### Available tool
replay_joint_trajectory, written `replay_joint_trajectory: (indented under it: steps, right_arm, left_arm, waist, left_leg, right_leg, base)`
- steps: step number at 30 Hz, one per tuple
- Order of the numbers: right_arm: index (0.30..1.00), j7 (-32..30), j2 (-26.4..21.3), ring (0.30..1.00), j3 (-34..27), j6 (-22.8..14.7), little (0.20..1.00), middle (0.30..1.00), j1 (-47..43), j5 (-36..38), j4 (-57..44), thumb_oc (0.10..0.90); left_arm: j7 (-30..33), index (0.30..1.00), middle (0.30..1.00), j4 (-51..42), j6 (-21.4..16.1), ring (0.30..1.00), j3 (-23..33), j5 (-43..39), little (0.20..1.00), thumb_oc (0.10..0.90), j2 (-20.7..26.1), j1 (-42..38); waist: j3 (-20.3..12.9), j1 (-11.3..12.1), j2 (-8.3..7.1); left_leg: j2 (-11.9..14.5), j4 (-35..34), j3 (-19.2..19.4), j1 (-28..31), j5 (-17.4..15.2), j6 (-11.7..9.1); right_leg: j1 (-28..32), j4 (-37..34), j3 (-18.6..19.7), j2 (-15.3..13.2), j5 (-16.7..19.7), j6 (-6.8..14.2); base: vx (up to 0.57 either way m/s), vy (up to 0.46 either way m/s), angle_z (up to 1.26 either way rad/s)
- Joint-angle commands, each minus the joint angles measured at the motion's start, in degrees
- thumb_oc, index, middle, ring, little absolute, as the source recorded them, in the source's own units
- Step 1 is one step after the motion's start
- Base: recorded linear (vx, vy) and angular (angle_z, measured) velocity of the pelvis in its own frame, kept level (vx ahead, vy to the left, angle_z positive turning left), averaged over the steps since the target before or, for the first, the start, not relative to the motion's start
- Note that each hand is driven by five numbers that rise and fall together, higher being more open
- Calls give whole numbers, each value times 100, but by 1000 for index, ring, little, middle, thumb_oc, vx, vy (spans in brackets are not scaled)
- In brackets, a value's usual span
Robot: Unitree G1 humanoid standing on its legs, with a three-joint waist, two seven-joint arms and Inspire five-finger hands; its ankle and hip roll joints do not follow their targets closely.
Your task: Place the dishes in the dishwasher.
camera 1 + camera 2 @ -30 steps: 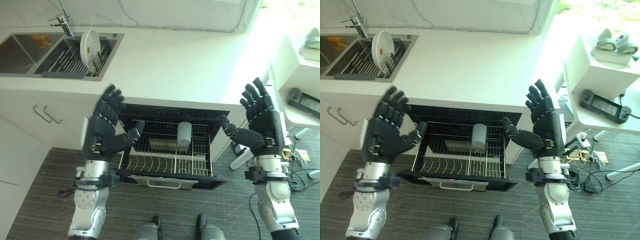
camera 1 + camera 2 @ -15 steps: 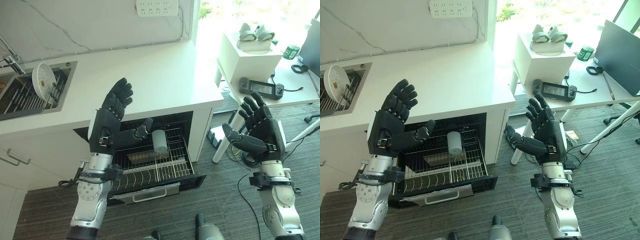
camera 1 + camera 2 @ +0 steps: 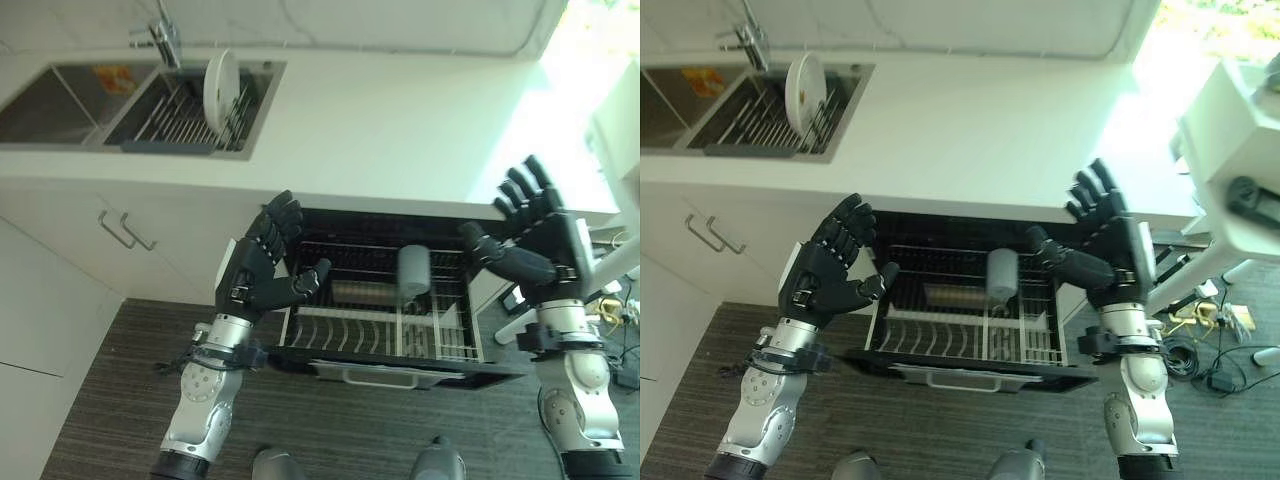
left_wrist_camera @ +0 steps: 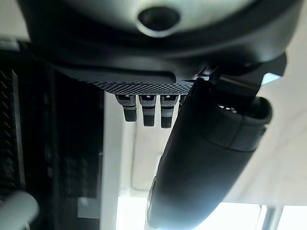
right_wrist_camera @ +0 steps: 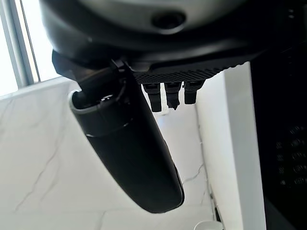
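- Plate upright on the grey rack in the sink, well away from both hands and up on the counter.
- Dishwasher open below the counter, wire rack pulled out; grey cup already standing in it, apparently mouth down.
- Left hand raised before the drawer's left side, fingers spread wide, holding nothing.
- Right hand raised at the drawer's right corner, likewise spread and empty.
- Task hardly begun as judged: plate not yet fetched.
- Risks: a thin, upright, smooth plate could slip from a pinch on the rim, or catch on the rack wires when lifted; the faucet stands close behind and could be knocked on the reach.
- Further risk: the open drawer juts into the standing space and could be bumped on stepping toward the sink.
- Hidden: back of the dishwasher in shadow; dark object behind the cup hard to identify; orange item in the left basin unclear.
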Motion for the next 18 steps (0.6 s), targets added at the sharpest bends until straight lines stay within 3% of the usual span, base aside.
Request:
replay_joint_trajectory:
  steps: [1,2,3,4,5,6,7,8,9,10,11,12,13,14,18]
  right_arm:
    - [900,156,-111,900,-115,-708,900,900,-373,335,-344,800]
    - [900,350,30,900,-195,-717,900,900,-247,266,-443,800]
    - [900,291,9,900,-236,-692,900,900,-243,374,-522,800]
    - [900,211,-3,900,-168,-650,900,900,-324,335,-514,800]
    - [900,200,-31,900,-80,-704,900,900,-416,394,-476,800]
    - [900,118,-89,900,-7,-921,900,900,-486,377,-386,800]
    - [900,52,-122,900,-42,-1066,900,900,-471,399,-319,800]
    - [900,67,-186,900,-176,-1242,900,900,-434,429,-231,800]
    - [900,-17,-260,900,-339,-1344,900,900,-293,477,-275,800]
    - [900,-21,-245,900,-379,-1387,900,900,-246,521,-283,800]
    - [900,22,-215,900,-400,-1374,900,900,-259,457,-271,800]
    - [900,99,-216,900,-360,-1323,900,900,-363,305,-271,800]
    - [900,68,-266,900,-348,-1285,900,900,-461,275,-254,800]
    - [900,-7,-318,900,-353,-1251,900,900,-486,356,-284,800]
    - [900,-25,-227,900,-163,-1201,900,900,-444,328,-352,800]
  left_arm:
    - [-16,900,900,-816,-530,900,583,-29,900,800,215,-299]
    - [27,900,900,-967,-536,900,835,100,900,800,310,10]
    - [-103,900,900,-985,-476,900,1110,34,900,800,466,52]
    - [-54,900,900,-892,-475,900,1128,66,900,800,516,-72]
    - [42,900,900,-823,-508,900,1086,85,900,800,521,-171]
    - [96,900,900,-713,-533,900,953,-51,900,800,478,-347]
    - [-39,900,900,-542,-472,900,880,-146,900,800,457,-502]
    - [-247,900,900,-379,-759,900,749,-88,900,800,307,-565]
    - [-419,900,900,-563,-678,900,741,-78,900,800,185,-435]
    - [-400,900,900,-668,-621,900,738,-8,900,800,174,-377]
    - [-337,900,900,-697,-624,900,743,-9,900,800,181,-294]
    - [-274,900,900,-733,-789,900,857,-23,900,800,230,-103]
    - [-230,900,900,-775,-801,900,987,-79,900,800,292,47]
    - [-231,900,900,-767,-697,900,1052,-35,900,800,289,80]
    - [-109,900,900,-472,-733,900,982,303,900,800,379,97]
  waist:
    - [-328,182,43]
    - [-353,326,103]
    - [-470,334,213]
    - [-518,344,186]
    - [-510,352,95]
    - [-461,238,-17]
    - [-461,106,-56]
    - [-509,19,-145]
    - [-472,46,-283]
    - [-437,50,-345]
    - [-443,44,-331]
    - [-493,96,-164]
    - [-545,174,-87]
    - [-590,186,-6]
    - [-693,192,128]
  left_leg:
    - [-365,-1916,121,1108,892,401]
    - [-498,-1916,443,1122,742,581]
    - [-582,-1916,573,1018,579,740]
    - [-677,-1916,696,989,506,781]
    - [-884,-1916,789,987,464,783]
    - [-1324,-1916,668,998,425,800]
    - [-1577,-1916,547,1023,365,905]
    - [-1877,-1916,685,1205,253,1056]
    - [-2023,-1783,721,1365,482,898]
    - [-1940,-1384,690,1166,656,781]
    - [-1732,-1537,660,1179,672,758]
    - [-1386,-1916,241,1053,703,642]
    - [-1369,-1916,-244,868,635,595]
    - [-1253,-1916,-323,766,592,572]
    - [-1293,-1916,-419,747,402,613]
  right_leg:
    - [76,190,89,35,-405,115]
    - [105,190,-340,206,-254,91]
    - [74,256,-671,1312,-914,-88]
    - [84,203,-938,1916,-1229,-257]
    - [2,190,-1071,2304,-1365,-383]
    - [-309,190,-767,2552,-1467,-489]
    - [-376,190,-471,2641,-1528,-604]
    - [-486,190,-457,2505,-1545,-729]
    - [-311,190,-413,2297,-1649,-786]
    - [-263,190,-357,2215,-1628,-810]
    - [-232,190,-225,2195,-1634,-756]
    - [-322,190,99,2280,-1661,-665]
    - [-387,190,376,2317,-1678,-624]
    - [-380,190,386,2294,-1719,-591]
    - [-408,190,328,2158,-1656,-452]
  base:
    - [339,1018,54]
    - [379,1124,30]
    - [300,834,-33]
    - [229,532,-11]
    - [201,302,-13]
    - [191,192,17]
    - [188,163,63]
    - [169,124,84]
    - [117,166,104]
    - [146,291,158]
    - [141,545,105]
    - [178,676,105]
    - [162,643,-14]
    - [145,421,-36]
    - [112,206,-100]
